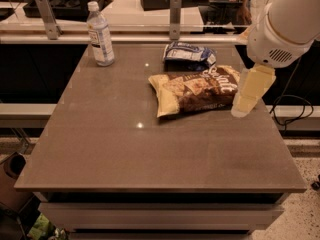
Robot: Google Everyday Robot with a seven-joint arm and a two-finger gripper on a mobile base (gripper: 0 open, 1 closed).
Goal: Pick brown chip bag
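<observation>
The brown chip bag (197,90) lies flat on the far right part of the grey table (150,154). It has a dark brown middle, yellow ends and white script lettering. My gripper (243,104) hangs from the white arm (282,29) at the right. It points down over the table's right side, right at the bag's right end. Its cream-coloured body overlaps that end of the bag in the view. I cannot tell whether it touches the bag.
A smaller blue-and-white bag (189,54) lies just behind the brown bag. A clear water bottle (100,34) stands at the far left corner. A rail with metal posts (175,9) runs behind the table. A black cable (295,109) hangs off to the right.
</observation>
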